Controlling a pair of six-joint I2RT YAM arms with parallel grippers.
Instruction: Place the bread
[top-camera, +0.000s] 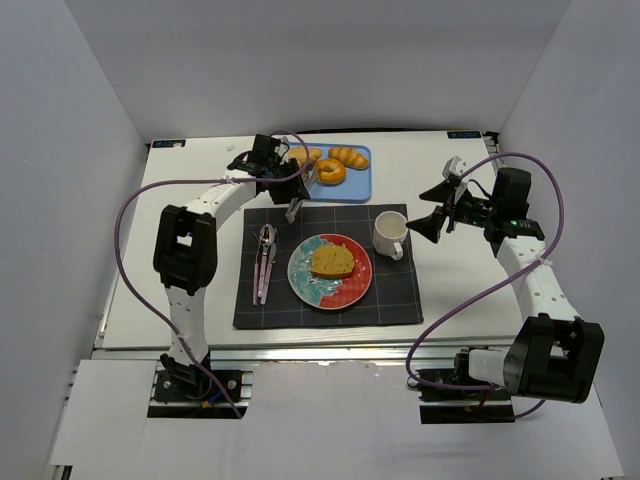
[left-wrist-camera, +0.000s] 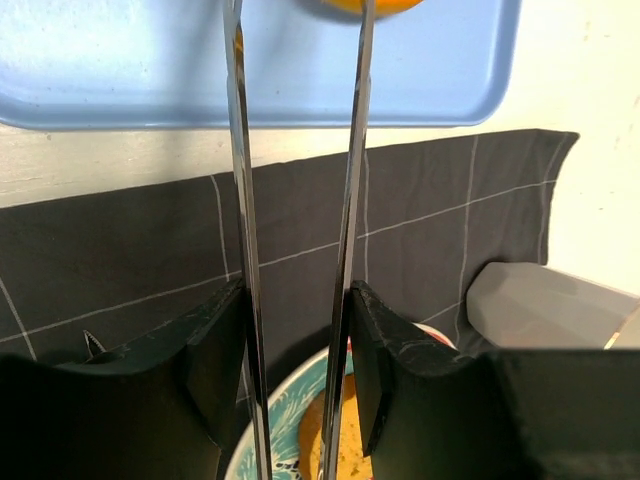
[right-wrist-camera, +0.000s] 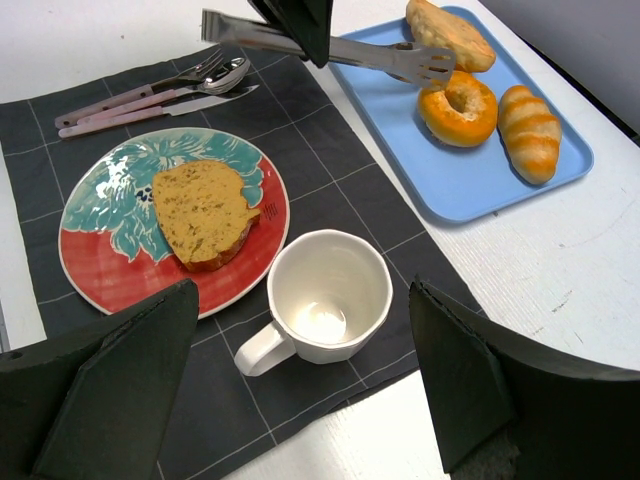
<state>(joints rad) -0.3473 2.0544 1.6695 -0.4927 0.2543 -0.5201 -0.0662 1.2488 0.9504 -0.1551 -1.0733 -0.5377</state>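
Observation:
A thick golden-brown bread slice lies on the red and teal plate; it also shows in the right wrist view. A glossy orange ring doughnut lies on the blue tray, also in the right wrist view. My left gripper is shut on metal tongs, whose empty tips hang at the doughnut's edge; I cannot tell whether they touch it. In the left wrist view the fingers press the tong arms. My right gripper is open and empty above the white mug.
Two more baked rolls lie on the tray. Cutlery lies left of the plate on the dark placemat. The mug stands right of the plate. White walls enclose the table.

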